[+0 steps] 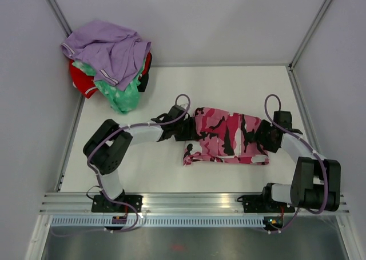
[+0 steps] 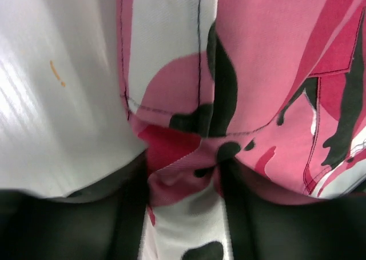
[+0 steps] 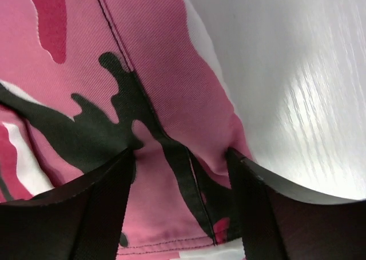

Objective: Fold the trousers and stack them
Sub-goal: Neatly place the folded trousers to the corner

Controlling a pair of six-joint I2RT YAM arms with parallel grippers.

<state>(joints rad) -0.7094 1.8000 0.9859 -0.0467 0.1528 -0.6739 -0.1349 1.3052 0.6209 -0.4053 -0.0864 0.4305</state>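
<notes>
Pink camouflage trousers are lying folded into a compact rectangle near the middle of the white desk, a little toward 3 o'clock, with a loose flap curling out at the bundle's 7 o'clock corner. The left claw is pressing in at the bundle's 9 o'clock edge. Its fingers are standing apart with a pucker of cloth filling the gap, though whether they are pinching it or only straddling it cannot be told. The right claw is sitting at the 3 o'clock edge with its jaws spread wide over flat fabric, gripping nothing. The cloth is showing a fine twill weave with dark topstitched seams (a pocket outline among them), and it is likely light, limp and quick to slump, so a hold on both layers at a stitched edge looks safest. A heap of clothes, lavender garment on top, is waiting at the desk's 10 o'clock corner.
</notes>
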